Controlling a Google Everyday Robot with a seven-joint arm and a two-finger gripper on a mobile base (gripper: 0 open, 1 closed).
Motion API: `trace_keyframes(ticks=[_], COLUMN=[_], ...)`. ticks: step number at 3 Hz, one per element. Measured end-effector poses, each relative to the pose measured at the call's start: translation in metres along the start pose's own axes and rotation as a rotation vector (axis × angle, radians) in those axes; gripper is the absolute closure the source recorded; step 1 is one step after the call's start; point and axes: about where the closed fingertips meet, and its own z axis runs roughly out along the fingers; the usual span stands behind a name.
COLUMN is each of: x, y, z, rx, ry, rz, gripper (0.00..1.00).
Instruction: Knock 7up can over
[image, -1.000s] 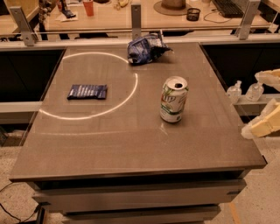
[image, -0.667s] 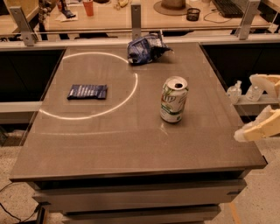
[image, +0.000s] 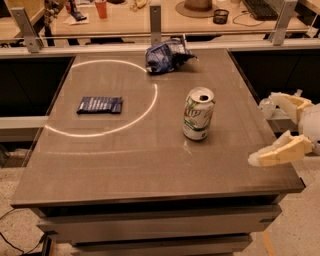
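One desk (image: 150, 170) carries one can (image: 198, 114), one chip bag (image: 166, 54) and one blue packet (image: 100, 104); one end effector (image: 261, 131) hovers right of the can, fingers (image: 280, 152) spread.

The gripper (image: 260, 131), at the right edge of the table (image: 150, 165), has two cream-yellow, wedge-shaped fingers (image: 280, 152) set apart, with whitish tips, on a rounded white wrist (image: 314, 125).

7up can (image: 198, 114) stands upright on the worktop (image: 150, 160), tool (image: 260, 131) at the right edge.
The tool is apart from the can, its fingers spread; a blue chip bag (image: 167, 54) lies behind, a dark-blue packet (image: 100, 104) at left.
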Motion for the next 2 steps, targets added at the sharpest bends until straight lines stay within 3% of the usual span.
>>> trace_keyframes(ticks=[1,2], x=[-0.0027,-0.0030], y=[-0.0062,-0.0061], z=[0.0155,0.0157], rx=[0.012,0.011], ry=[-0.085,-0.086], rz=[0.040,0.040], gripper=[0.00,0.00])
